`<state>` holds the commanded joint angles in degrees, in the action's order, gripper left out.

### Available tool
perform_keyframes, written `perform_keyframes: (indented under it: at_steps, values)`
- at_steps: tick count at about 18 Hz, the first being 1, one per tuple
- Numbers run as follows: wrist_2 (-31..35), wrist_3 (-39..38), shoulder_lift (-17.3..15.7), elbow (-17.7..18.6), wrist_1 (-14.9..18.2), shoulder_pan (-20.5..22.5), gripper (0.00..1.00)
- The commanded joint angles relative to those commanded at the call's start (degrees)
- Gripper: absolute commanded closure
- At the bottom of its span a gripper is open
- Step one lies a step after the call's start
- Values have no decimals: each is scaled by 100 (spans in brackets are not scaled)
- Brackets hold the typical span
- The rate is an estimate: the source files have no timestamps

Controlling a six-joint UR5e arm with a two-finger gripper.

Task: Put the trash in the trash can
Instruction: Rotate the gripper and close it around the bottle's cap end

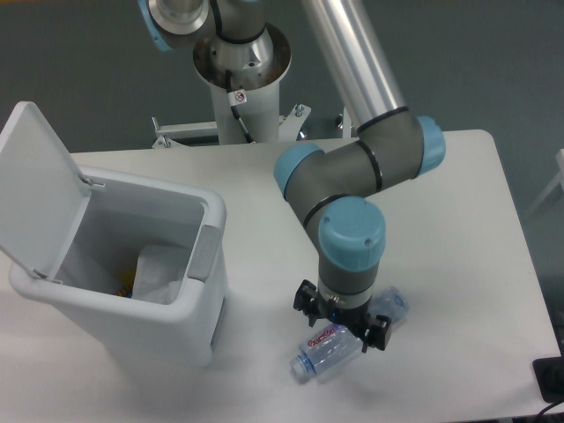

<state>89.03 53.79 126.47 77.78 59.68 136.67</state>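
One item is left on the table (458, 203) for you: the clear plastic bottle (348, 345), lying on its side near the front edge, right of the trash can (132, 282); its long axis runs diagonally, blue cap toward the lower left and base toward the upper right. Your gripper (342, 323) sits directly over the bottle's middle, with one finger showing on the upper-left side and the other on the lower-right, so the jaws straddle the body across its axis; they look spread and still well above it, so the pads do not yet touch the plastic. That crosswise alignment is what the grasp depends on; squeezing along the axis would likely let the round body roll away.

The pink-purple label carries red lettering near the cap end, too small to read with confidence.

The bin stands with its flip lid raised and the crumpled white wrapper (159, 273) already inside; the bottle would need carrying leftward over the rim.
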Motion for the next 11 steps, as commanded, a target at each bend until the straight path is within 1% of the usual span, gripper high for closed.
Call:
perform_keyframes:
  at_steps: [3, 5, 9, 11]
  values:
    - [149, 9, 228, -140, 0, -70, 0]
    - [490, 17, 413, -167, -17, -193, 0]
    - [518, 185, 571, -228, -9, -299, 0]
    - [519, 176, 677, -334, -9, -299, 0]
